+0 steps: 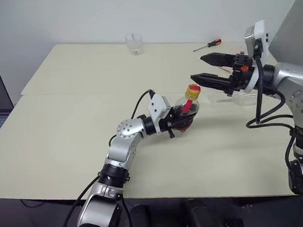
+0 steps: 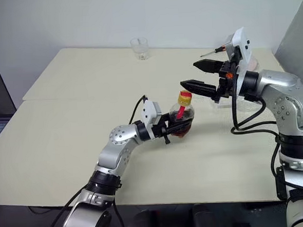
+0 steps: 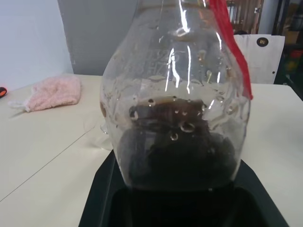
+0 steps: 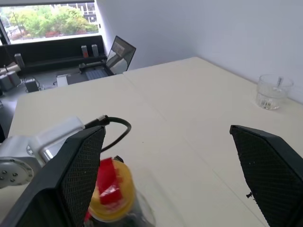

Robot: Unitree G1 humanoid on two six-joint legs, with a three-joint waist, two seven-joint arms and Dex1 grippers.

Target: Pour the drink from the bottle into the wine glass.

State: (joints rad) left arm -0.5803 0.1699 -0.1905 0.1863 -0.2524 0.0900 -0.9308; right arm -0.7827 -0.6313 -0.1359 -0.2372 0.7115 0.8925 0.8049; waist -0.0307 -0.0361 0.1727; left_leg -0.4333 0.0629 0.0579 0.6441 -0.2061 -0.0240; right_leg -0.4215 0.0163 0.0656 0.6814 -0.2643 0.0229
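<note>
Left eye view: the left gripper (image 1: pixel 178 121) is clamped around the bottle (image 1: pixel 188 111), holding it above the table (image 1: pixel 65 129), yellow cap (image 1: pixel 193 92) on and the drink (image 3: pixel 175 156) pooled low inside. The right gripper (image 1: pixel 204 70) hovers just beside and above the cap, jaws spread wide and holding nothing.

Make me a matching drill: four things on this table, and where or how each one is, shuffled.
Things:
1. bottle
2. tumbler
3. screwdriver
4. right gripper

States:
A. red handle, lying at the table's far edge
B. open, just above the yellow cap
C. held in the left gripper
D. standing alone at the far edge

Pairs: 1-C, 2-D, 3-A, 4-B
</note>
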